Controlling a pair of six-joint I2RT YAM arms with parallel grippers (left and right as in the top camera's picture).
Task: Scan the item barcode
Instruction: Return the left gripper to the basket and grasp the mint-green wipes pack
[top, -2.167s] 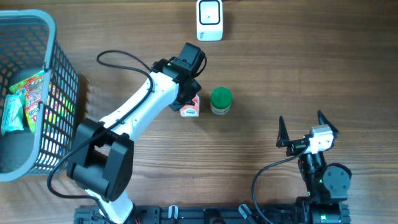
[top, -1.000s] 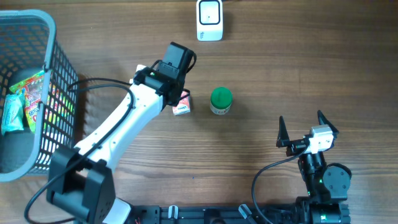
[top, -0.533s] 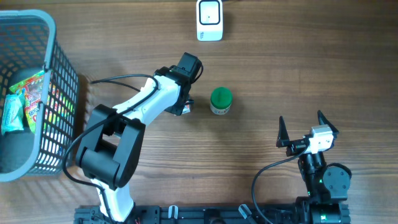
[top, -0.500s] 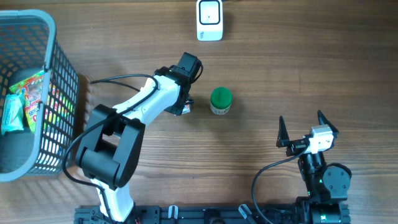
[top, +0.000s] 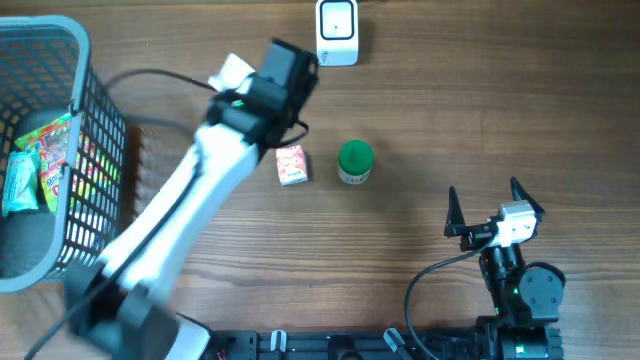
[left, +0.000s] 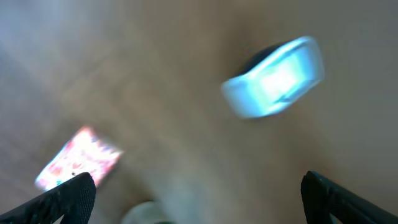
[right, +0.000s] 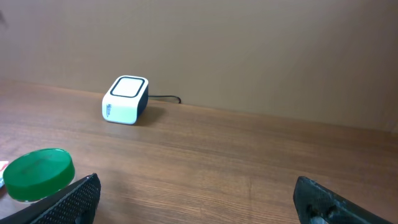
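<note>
Both grippers empty: left gripper spread wide above the table, right gripper open too, well apart. Small pink carton lies flat just base-side of my left, long axis roughly front-to-back, scanner beyond. Left arm's nearer; green-lidded jar crowds one side, bare wood otherwise.

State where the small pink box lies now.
Overhead view: the small pink box lies just left of the green-lidded jar, nearer the robot than the white scanner.
</note>
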